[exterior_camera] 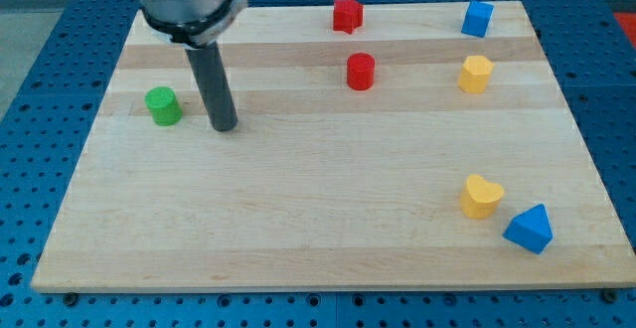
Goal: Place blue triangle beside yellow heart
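The blue triangle (528,229) lies near the board's bottom right corner. The yellow heart (481,195) lies just up and to the left of it, a small gap between them. My tip (225,126) rests on the board at the upper left, far from both. It is just right of a green cylinder (163,105).
A red star (347,14) and a red cylinder (360,71) sit at the top centre. A blue block (477,18) and a yellow block (475,73) sit at the top right. The wooden board (298,219) ends on a blue perforated table.
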`<state>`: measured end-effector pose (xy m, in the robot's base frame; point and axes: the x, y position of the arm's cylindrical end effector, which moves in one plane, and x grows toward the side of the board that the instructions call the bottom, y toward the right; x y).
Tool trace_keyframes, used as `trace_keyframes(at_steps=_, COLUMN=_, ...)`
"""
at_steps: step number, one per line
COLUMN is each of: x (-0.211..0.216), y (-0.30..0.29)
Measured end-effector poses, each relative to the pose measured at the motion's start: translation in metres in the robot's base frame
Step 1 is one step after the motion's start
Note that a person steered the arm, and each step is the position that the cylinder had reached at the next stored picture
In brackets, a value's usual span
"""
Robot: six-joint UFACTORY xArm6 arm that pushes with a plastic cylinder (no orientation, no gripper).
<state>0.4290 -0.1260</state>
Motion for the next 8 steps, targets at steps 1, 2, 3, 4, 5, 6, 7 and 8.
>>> trace_keyframes(at_steps=1, x=0.034, y=0.020)
trace_keyframes(at_steps=2, x=0.076, y=0.042)
trace_keyframes(at_steps=3, x=0.111, y=0.076)
trace_keyframes(at_steps=4, x=0.145, y=0.115)
trace_keyframes(at_steps=5, x=0.171, y=0.155)
trace_keyframes(at_steps=6, x=0.180, y=0.202)
trace_keyframes(at_steps=7, x=0.182, y=0.247)
trace_keyframes(at_steps=8, x=0.183, y=0.287)
